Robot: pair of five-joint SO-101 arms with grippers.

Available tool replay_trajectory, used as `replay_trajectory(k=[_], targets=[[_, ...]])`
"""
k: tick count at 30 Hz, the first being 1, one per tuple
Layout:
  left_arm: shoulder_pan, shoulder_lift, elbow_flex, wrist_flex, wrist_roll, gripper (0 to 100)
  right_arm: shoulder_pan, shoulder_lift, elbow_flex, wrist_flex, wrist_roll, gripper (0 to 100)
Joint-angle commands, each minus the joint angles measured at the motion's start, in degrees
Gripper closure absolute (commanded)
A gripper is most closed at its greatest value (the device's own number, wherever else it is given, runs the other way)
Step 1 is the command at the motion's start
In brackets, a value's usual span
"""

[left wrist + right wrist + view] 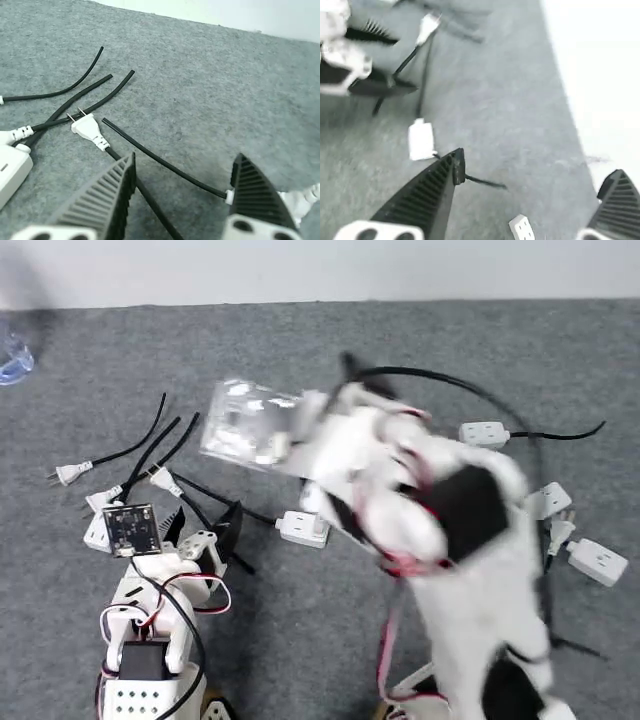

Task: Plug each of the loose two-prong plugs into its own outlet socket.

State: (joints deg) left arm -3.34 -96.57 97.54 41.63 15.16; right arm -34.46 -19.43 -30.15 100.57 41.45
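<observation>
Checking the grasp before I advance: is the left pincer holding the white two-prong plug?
No, the left pincer stands open and empty, and the white two-prong plug lies on the grey carpet beyond its tips.

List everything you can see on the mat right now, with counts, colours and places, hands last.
plugs: five seen, white on black cords; three at far left, one at far right, one in the mid-mat socket.
sockets: five seen, white; one mid-mat, three at right, one at far left.
clear bluish object: one, at the upper left edge.
mat: one, grey, under everything.
left hand: one, black, open, over a cord near a plug.
right hand: one, black, open, above the mat near a socket.
</observation>
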Motion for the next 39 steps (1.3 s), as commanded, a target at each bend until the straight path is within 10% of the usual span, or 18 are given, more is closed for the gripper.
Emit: replay_trajectory(k=[1, 10, 25, 30, 39], targets=[[-0.09, -0.09, -0.66, -0.35, -1.49, 71, 7.16, -6.64, -2.73, 2.33, -6.86, 59.3], [-3.16, -0.18, -0.66, 0.70, -6.59, 71, 28.00, -25.10, 17.58, 2.24, -21.63, 59.3], [-3.69, -0.44, -1.36, 5.01, -9.05, 71, 29.14, -64.04, 96.62, -30.55, -21.63, 59.3], [-2.99, -0.44, -3.47, 13.27, -25.14, 71, 28.97, -66.33, 109.01, -37.85, -21.89, 59.3], [-2.81, 0.09, -21.76, 25.23, -29.45, 71, 29.05, -66.68, 120.35, -49.89, -21.54, 59.3]])
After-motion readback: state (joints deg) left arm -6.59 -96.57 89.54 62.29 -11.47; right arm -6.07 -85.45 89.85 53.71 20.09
